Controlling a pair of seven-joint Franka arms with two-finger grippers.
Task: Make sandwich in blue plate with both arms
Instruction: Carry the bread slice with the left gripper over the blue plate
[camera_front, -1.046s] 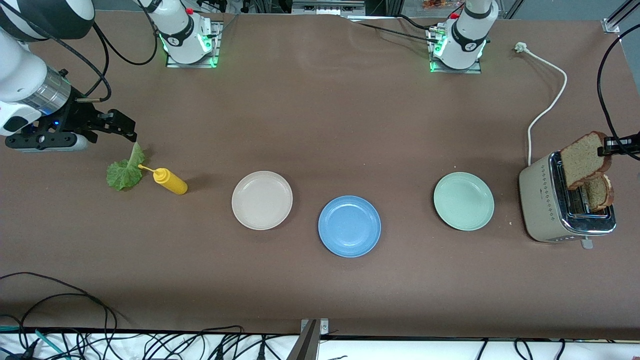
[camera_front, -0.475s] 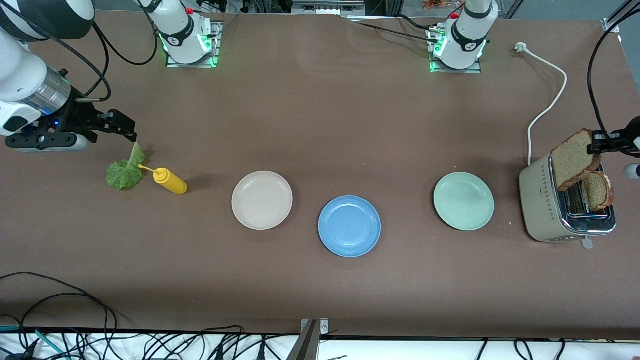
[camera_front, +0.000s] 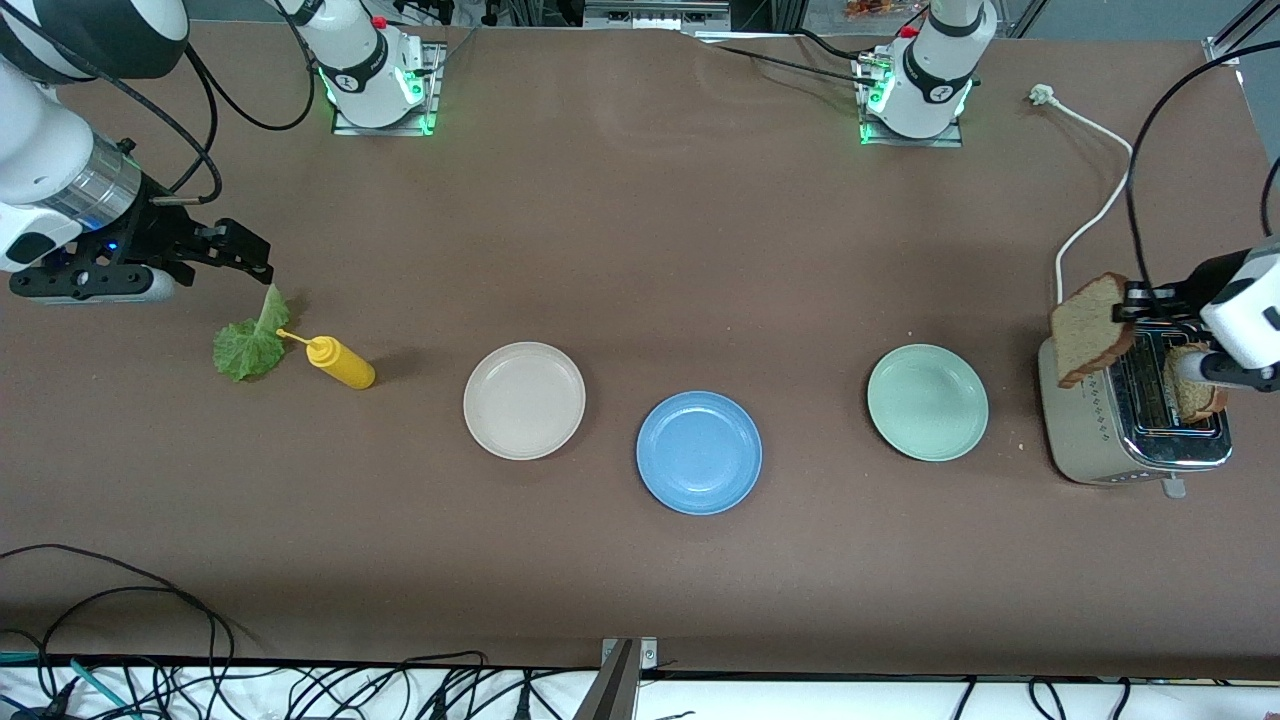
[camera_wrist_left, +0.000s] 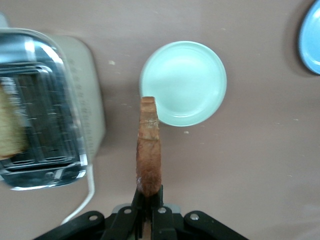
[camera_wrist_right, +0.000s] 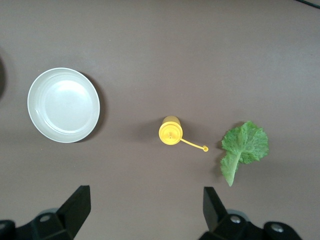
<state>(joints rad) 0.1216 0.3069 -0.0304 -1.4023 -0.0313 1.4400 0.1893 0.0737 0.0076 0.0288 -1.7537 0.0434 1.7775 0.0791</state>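
Front and wrist views of the bench. The left gripper (camera_front: 1133, 303) was raised over the toaster (camera_front: 1085, 430) at the left arm's end of the bench, its jaws clamped on the crust edge of one bread slice (camera_front: 1088, 328), which hung clear of the slots above the toaster's edge toward the mint-green plate (camera_front: 927, 402). In the left wrist view the same slice (camera_wrist_left: 148, 145) appeared edge-on between the closed jaws of the left gripper (camera_wrist_left: 149, 210), with the mint-green plate (camera_wrist_left: 182, 83) and the toaster (camera_wrist_left: 75, 100) below it. A second bread slice (camera_front: 1192, 385) stood in a toaster slot, partly hidden by the left arm.

The blue plate (camera_front: 699, 452) lay bare near the middle of the bench, nearer to the front camera than the cream-white plate (camera_front: 524, 400) and the mint-green plate that flanked it. The lettuce leaf (camera_front: 248, 340) lay flat at the right arm's end of the bench, just beside the yellow squeeze bottle (camera_front: 341, 362), whose tethered cap reached toward the leaf.

The right gripper (camera_front: 240, 252) hovered high over the bench, jaws wide open and holding nothing; the right wrist view showed the leaf (camera_wrist_right: 243, 149), bottle (camera_wrist_right: 170, 131) and cream-white plate (camera_wrist_right: 63, 105).
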